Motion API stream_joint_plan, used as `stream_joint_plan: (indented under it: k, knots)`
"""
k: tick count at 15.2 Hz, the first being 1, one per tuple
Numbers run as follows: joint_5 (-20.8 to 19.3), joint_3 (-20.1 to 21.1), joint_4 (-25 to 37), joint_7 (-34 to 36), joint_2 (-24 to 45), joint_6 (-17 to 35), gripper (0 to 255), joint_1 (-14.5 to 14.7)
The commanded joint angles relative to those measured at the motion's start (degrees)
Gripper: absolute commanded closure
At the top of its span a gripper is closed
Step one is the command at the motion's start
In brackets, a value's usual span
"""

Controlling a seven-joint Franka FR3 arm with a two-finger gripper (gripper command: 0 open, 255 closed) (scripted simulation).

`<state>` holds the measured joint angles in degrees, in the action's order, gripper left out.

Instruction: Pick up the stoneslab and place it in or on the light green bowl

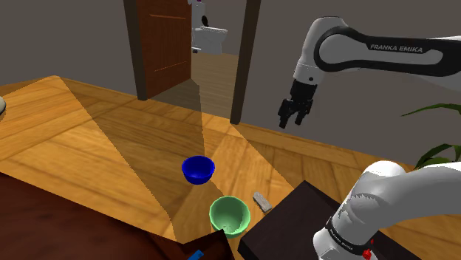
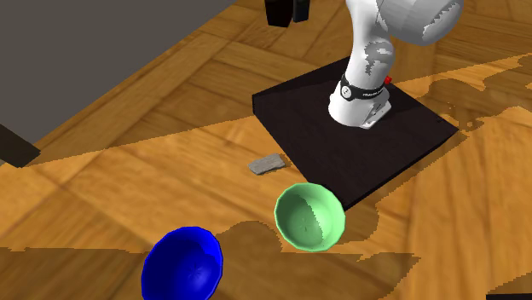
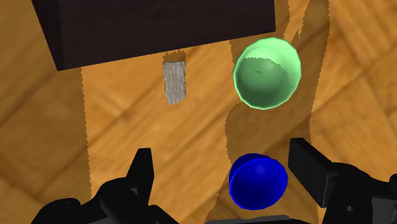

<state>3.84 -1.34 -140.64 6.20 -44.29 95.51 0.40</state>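
Slab [image 3: 174, 81] clear from above, stand [image 3: 153, 25] just beside one end, green bowl [image 3: 266, 73] near, blue bowl [image 3: 257, 181] well apart, floor [image 3: 121, 127] between bare

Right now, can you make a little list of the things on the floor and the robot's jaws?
slab: grey, flat on the wooden floor, beside the black stand, untouched
light green bowl: empty, near the slab, not touching
blue bowl: on the floor, apart from both
jaws: open, up in the air, holding nothing

Wood parquet floor [image 1: 103, 140], sunlit patches; grey walls [image 1: 66, 37]; open brown door [image 1: 166, 44]; green plant leaves [image 1: 437, 154].
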Motion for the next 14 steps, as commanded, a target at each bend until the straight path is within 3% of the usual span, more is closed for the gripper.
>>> stream_joint_plan:
  k: [1, 8, 14]
  knots:
    - [0.0, 0.0, 0.0, 0.0, 0.0, 0.0, 0, 0.0]
    - [0.0, 0.0, -13.4, -0.4, 0.4, 14.1, 0, -0.5]
    - [0.2, -0.1, -22.4, -1.0, 5.3, 28.4, 0, -0.7]
